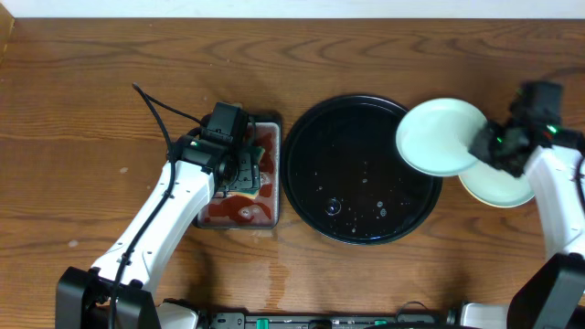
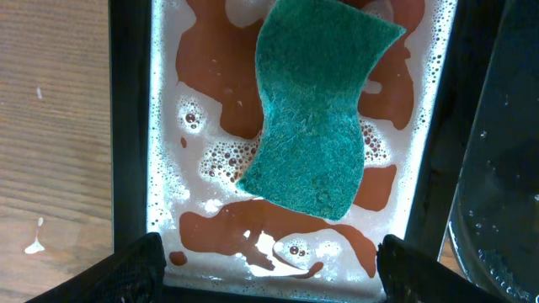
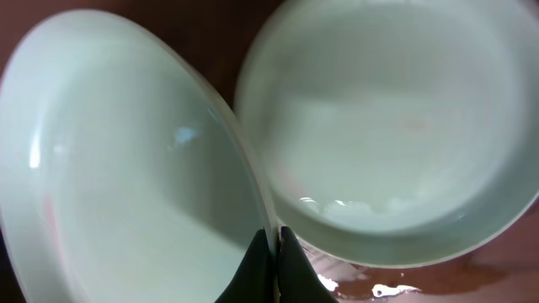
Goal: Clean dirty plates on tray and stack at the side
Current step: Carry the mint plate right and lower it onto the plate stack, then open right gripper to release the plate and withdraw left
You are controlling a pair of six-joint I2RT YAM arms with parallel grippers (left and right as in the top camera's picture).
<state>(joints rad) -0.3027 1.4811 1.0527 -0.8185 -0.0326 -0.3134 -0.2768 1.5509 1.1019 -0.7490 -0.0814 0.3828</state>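
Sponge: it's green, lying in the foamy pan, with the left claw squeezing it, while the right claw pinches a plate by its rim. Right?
Not quite. The left gripper is not squeezing the sponge: the left wrist view shows its jaws wide open, with the sponge lying free in the foamy pan. The right gripper does pinch a plate by its rim.
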